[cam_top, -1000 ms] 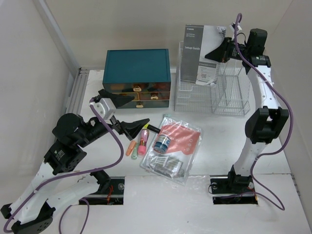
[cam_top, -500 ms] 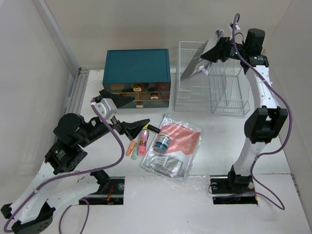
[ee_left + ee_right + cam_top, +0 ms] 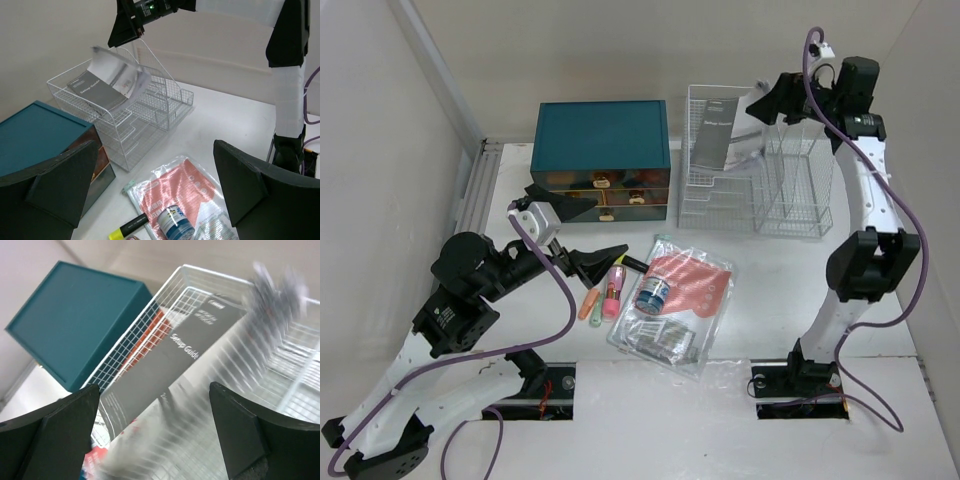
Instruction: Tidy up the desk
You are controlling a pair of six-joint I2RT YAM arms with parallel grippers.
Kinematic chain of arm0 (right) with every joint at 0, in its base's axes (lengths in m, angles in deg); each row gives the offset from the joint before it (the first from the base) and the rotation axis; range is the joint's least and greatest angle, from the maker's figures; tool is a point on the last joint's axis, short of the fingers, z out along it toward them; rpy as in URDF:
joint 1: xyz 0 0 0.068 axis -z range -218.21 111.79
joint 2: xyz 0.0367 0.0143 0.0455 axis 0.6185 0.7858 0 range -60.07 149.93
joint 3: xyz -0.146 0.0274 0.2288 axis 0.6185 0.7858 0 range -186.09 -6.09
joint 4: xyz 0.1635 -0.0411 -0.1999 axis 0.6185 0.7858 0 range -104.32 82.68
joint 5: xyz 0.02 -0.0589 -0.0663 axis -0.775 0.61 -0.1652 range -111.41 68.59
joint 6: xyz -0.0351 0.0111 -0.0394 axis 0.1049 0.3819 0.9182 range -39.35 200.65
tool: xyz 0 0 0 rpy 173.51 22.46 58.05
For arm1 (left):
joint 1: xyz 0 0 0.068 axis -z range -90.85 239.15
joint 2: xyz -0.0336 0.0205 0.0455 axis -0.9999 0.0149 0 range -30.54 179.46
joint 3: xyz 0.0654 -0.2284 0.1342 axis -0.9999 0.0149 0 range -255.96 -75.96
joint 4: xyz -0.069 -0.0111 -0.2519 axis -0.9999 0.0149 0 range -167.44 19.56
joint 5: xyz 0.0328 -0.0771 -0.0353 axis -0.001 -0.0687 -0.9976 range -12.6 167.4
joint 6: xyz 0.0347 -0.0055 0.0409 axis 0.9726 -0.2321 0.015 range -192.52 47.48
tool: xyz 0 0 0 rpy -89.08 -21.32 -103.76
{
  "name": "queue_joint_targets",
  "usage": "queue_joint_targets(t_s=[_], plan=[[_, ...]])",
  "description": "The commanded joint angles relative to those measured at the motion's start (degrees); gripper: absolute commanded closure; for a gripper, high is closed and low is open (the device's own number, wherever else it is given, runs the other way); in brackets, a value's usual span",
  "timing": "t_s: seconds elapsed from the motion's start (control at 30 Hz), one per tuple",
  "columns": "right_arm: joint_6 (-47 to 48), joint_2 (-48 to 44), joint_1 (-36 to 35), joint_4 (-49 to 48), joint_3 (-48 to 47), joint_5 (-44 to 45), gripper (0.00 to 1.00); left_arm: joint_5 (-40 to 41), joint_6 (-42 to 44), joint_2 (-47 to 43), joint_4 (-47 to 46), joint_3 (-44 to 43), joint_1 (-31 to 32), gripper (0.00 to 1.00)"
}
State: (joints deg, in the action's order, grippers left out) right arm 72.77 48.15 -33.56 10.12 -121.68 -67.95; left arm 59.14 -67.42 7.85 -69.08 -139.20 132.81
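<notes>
The white desk (image 3: 770,290) carries a teal drawer box (image 3: 602,150) and a white wire rack (image 3: 750,185) at the back. A grey "Setup Guide" booklet (image 3: 713,140) leans inside the rack's left compartment; it is also seen blurred in the right wrist view (image 3: 180,360) and the left wrist view (image 3: 107,82). My right gripper (image 3: 775,100) hovers open above the rack with nothing between its fingers (image 3: 60,430). My left gripper (image 3: 605,227) stands open above the desk's middle, over loose markers, and holds nothing (image 3: 155,180).
A clear plastic pouch with red paper (image 3: 685,290) lies mid-desk, with a small blue-lidded jar (image 3: 652,292) on it. Pink and orange markers (image 3: 605,298) and a black-yellow highlighter (image 3: 628,263) lie to its left. The rack's right compartments (image 3: 795,190) stand beside the booklet.
My right gripper opened and let go of the booklet, which dropped into the rack's left compartment. The right wrist drew slightly to the right. The left arm stayed still.
</notes>
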Motion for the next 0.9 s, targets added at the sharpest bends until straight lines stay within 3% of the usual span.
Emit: queue_joint_targets(t_s=[0.0, 0.4, 0.53, 0.57, 0.63, 0.7, 0.73, 0.77, 0.8, 0.83, 0.87], plan=[[4.0, -7.6, 0.5, -1.7, 0.7, 4.5, 0.05, -0.9, 0.3, -0.6, -3.1, 0.3, 0.0, 0.00], [9.2, -11.6, 0.5, 1.8, 3.4, 11.7, 0.06, -1.4, -0.2, -0.6, -3.1, 0.8, 0.0, 0.00], [14.6, -14.1, -0.8, 4.6, 6.1, 13.2, 0.17, -2.0, -1.5, -0.6, -4.6, 2.7, 0.0, 0.00], [18.9, -15.1, -0.8, 5.6, 8.7, 10.8, 0.22, -2.0, -2.5, -0.6, -5.1, 3.2, 0.0, 0.00], [24.8, -18.9, -1.8, 8.0, 11.6, 1.2, 0.55, -2.0, -3.8, -0.6, -5.9, 5.3, 0.0, 0.00], [36.0, -24.1, -2.8, 13.5, 16.4, -3.3, 0.81, -1.1, -7.2, -1.1, -6.8, 7.6, 0.0, 0.10], [39.2, -26.5, -4.0, 14.4, 18.7, -5.5, 0.87, 0.6, -8.6, -1.8, -7.4, 10.4, 0.0, 0.15], [42.4, -29.1, -4.6, 14.9, 21.5, -6.4, 0.87, 1.8, -10.4, -1.8, -8.3, 12.1, 0.0, 0.19], [48.2, -31.8, -5.2, 14.9, 28.1, -7.2, 0.85, 3.0, -12.0, -2.7, -8.9, 13.8, 0.0, 0.33], [49.3, -37.9, -5.9, 12.9, 32.1, -7.2, 0.60, 5.1, -15.2, -3.7, -8.9, 15.5, 0.0, 0.38], [50.2, -40.9, -7.4, 11.2, 35.9, -7.2, 0.49, 6.6, -17.0, -3.7, -10.1, 18.8, 0.0, 0.44]])
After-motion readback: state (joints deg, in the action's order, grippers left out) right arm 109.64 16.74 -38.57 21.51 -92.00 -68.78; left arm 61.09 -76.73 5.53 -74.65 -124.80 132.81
